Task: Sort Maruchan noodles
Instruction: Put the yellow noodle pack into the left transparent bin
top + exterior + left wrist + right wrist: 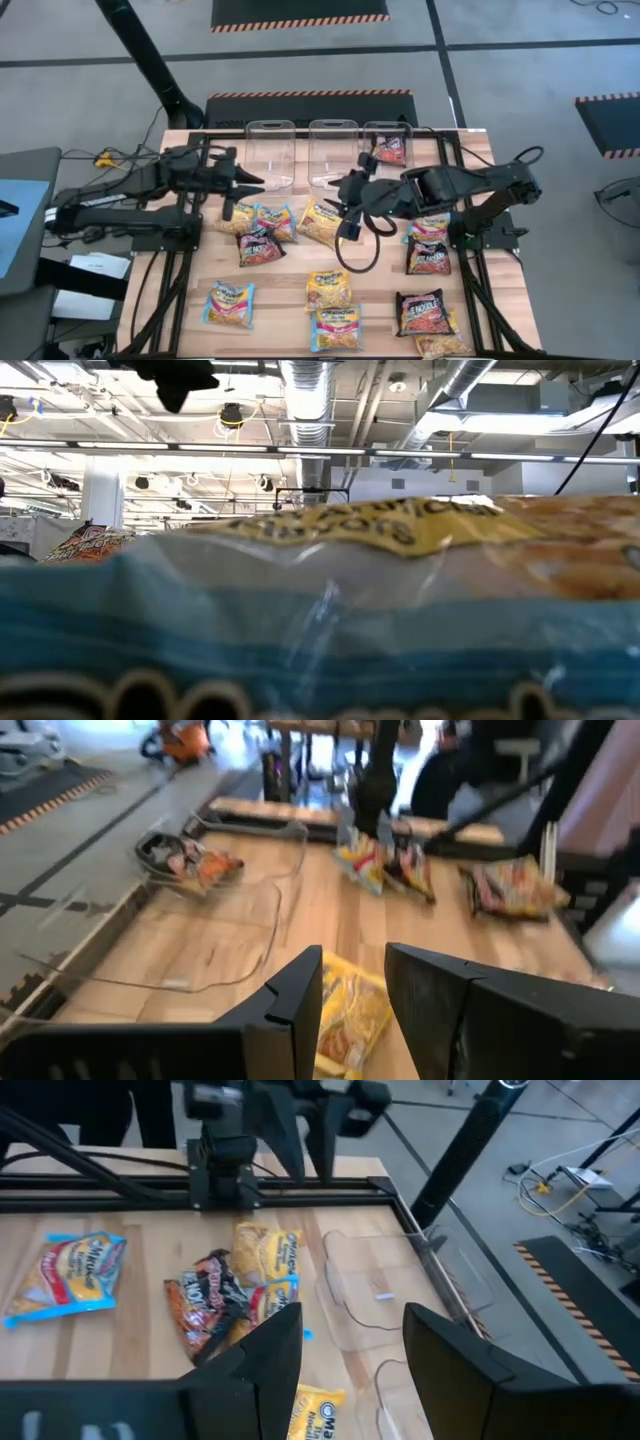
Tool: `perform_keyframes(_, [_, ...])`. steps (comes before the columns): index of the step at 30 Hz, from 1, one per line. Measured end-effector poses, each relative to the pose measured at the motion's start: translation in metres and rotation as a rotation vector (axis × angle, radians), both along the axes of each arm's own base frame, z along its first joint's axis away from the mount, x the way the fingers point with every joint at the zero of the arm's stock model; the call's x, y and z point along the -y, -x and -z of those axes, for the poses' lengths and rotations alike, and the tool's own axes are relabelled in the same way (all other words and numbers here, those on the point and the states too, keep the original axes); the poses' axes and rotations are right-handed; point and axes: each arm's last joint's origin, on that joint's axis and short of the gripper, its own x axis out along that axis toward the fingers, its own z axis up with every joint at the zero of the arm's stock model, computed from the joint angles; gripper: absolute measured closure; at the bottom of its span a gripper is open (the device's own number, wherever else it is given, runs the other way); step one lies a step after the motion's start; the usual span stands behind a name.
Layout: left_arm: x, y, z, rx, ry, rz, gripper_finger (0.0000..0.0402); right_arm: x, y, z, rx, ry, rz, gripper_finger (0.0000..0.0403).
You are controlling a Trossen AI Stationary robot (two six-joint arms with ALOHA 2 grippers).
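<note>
Sorting stands at an early stage: of the three clear bins along the far edge of the table (290, 285), only the right bin (386, 137) holds a packet, a dark one (390, 150), while the left bin (270, 150) and the middle bin (333, 148) appear to hold nothing. Starting at the left, the left gripper (250, 183) hangs just in front of the left bin, its fingers (290, 1010) parted with nothing between them, and a yellow packet (345, 1015) lies on the wood below. Beside it, a cluster of yellow, blue and dark packets (262, 232) sits near the table's middle, with further packets spread across the near half. Moving rightward, the right gripper (338, 195) reaches across to the table's centre, just in front of the middle bin and above another yellow packet (322, 224); its fingers (265, 1355) also stand apart and carry nothing. Further right, more dark and blue packets (428, 245) lie under that arm. In judgement, both arms are between picks. The next move calls for a descent onto a single packet, a grip on its edge without catching a neighbour, and delivery to the bin matching its colour.
</note>
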Motion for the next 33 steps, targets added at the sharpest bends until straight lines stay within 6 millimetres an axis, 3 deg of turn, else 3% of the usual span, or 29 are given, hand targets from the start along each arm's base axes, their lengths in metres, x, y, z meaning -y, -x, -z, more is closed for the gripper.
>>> perform_keyframes(10, [-0.008, -0.040, 0.011, -0.107, -0.086, 0.095, 0.0300, -0.007, 0.000, 0.002, -0.003, -0.003, -0.021, 0.0202])
perform_keyframes(18, [-0.011, -0.075, 0.032, -0.130, 0.024, 0.184, 0.0265, -0.006, -0.001, 0.002, 0.008, -0.040, 0.003, 0.0202])
perform_keyframes(23, [-0.005, -0.095, 0.047, -0.161, 0.079, 0.213, 0.0256, -0.006, -0.001, 0.002, 0.011, -0.042, 0.005, 0.0202])
perform_keyframes(33, [0.015, -0.133, 0.086, -0.252, -0.085, 0.242, 0.0262, 0.000, -0.002, 0.002, 0.017, -0.021, 0.043, 0.0202])
